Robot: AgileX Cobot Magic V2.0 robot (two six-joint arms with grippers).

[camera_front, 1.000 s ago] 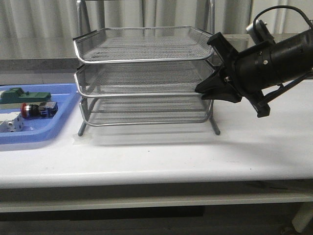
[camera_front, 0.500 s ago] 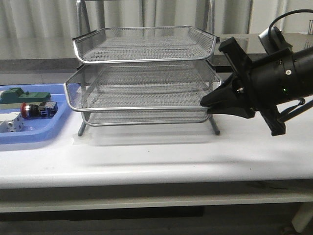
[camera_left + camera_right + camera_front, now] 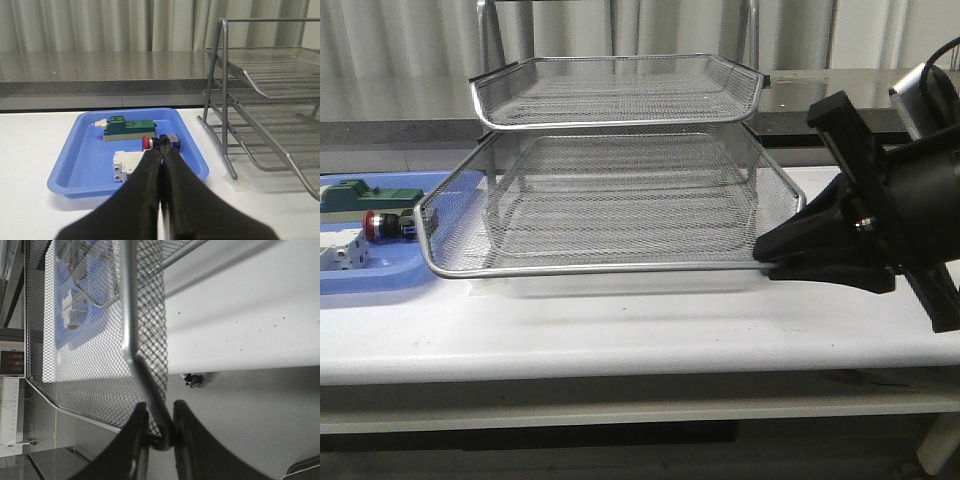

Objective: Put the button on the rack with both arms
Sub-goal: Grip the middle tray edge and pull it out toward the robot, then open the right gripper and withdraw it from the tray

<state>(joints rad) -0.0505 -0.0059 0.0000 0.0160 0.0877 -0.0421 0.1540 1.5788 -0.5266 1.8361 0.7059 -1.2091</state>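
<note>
The button (image 3: pixel 386 225), red cap and blue-black body, lies in the blue tray at the far left; in the left wrist view it (image 3: pixel 172 140) shows just beyond my fingertips. The silver wire rack (image 3: pixel 620 95) stands mid-table, and its middle tray (image 3: pixel 600 267) is slid far out toward the front. My right gripper (image 3: pixel 767 256) is shut on that tray's front right rim; the right wrist view shows the rim and mesh (image 3: pixel 145 315) pinched between the fingers of the gripper (image 3: pixel 160 415). My left gripper (image 3: pixel 161 151) is shut and empty, short of the button.
The blue tray (image 3: pixel 370 281) also holds a green block (image 3: pixel 129 129) and a white block (image 3: pixel 125 161). The rack's legs and rod frame (image 3: pixel 224 100) stand right of the blue tray. The pulled-out tray stays to the right of the blue tray's right edge.
My right gripper has moved toward the table's front, drawing the rack's middle tray out with it. The button and the blue tray have not moved.
</note>
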